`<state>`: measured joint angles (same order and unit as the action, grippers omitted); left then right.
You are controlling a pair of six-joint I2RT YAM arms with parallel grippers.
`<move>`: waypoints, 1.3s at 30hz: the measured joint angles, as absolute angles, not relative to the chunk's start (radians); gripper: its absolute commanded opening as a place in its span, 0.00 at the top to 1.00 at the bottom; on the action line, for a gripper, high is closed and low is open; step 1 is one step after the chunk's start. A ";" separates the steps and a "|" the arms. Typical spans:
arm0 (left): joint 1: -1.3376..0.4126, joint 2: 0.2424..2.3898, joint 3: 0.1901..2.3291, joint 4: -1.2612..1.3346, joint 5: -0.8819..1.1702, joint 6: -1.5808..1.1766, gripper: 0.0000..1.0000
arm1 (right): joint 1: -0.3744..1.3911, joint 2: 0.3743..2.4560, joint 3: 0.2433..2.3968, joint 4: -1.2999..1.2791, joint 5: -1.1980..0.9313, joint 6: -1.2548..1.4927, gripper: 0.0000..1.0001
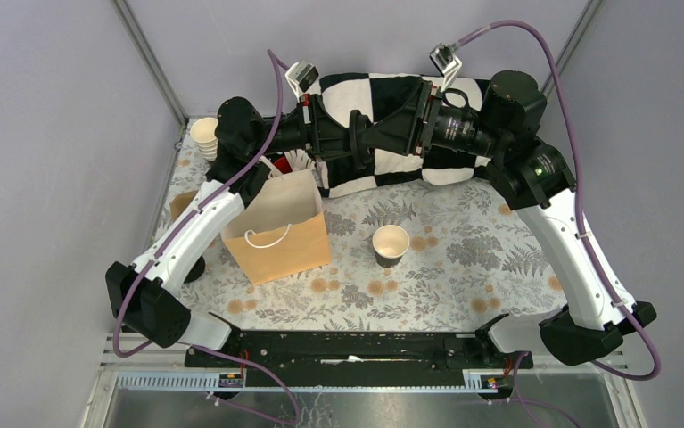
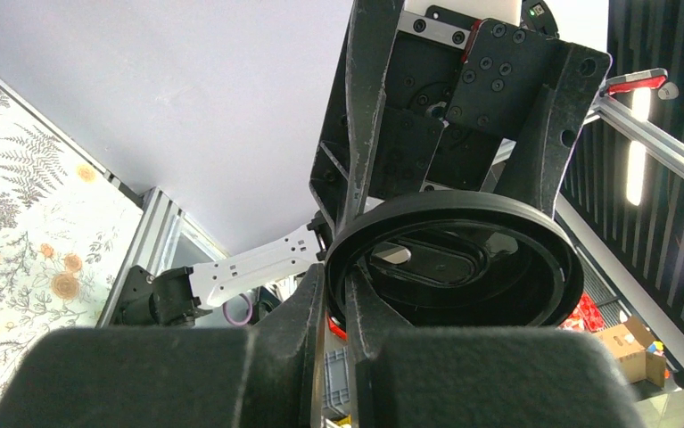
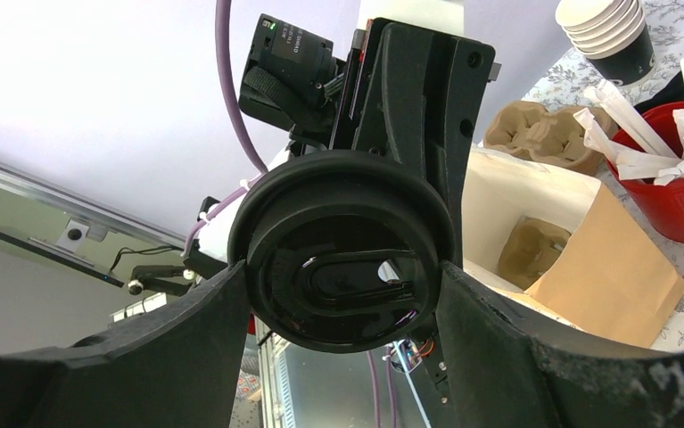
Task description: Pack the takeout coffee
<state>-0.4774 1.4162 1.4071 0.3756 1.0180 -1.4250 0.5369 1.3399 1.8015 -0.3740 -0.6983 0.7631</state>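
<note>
- Cup (image 1: 391,242) stands open at centre of top view, right of bag (image 1: 280,227); lid (image 3: 320,183) is midair, upper centre.
- L gripper (image 2: 338,294) is narrow, pinching lid rim; R gripper (image 3: 345,267) clamps across its width.
- Lid prob. light, flexy, slick: grip by rim. Cup wall crushable: squeeze gently.

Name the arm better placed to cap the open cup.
Right, probably: the right gripper spans the lid, the left gripper only pinches its rim, and the bag stands left of the cup.

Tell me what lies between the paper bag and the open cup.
Only bare floral cloth; the top view shows the paper bag and cup standing apart.
</note>
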 measured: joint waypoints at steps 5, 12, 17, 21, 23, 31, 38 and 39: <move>-0.466 1.415 1.406 0.352 1.017 -1.393 0.58 | 0.537 1.340 1.796 -0.375 -0.688 0.768 0.34; -0.286 1.327 1.337 0.124 0.997 -1.258 0.13 | 0.508 1.295 1.801 -0.541 -0.488 0.716 0.34; -0.198 1.274 1.419 -0.171 0.955 -1.063 0.03 | 0.490 1.288 1.816 -0.857 -0.206 0.534 0.32; -0.209 1.261 1.494 -0.265 0.945 -0.981 0.01 | 0.572 1.365 1.739 -1.006 -0.004 0.421 0.31; -0.215 1.255 1.514 -0.290 0.942 -0.960 0.01 | 0.636 1.438 1.690 -1.041 0.074 0.390 0.31; -0.225 1.250 1.526 -0.337 0.922 -0.923 0.01 | 0.789 1.684 1.559 -1.094 0.220 0.347 0.32; -0.225 1.245 1.526 -0.350 0.922 -0.912 0.01 | 0.800 1.686 1.534 -1.071 0.226 0.348 0.32; -0.225 1.245 1.526 -0.350 0.923 -0.912 0.01 | 0.800 1.686 1.528 -1.064 0.225 0.349 0.32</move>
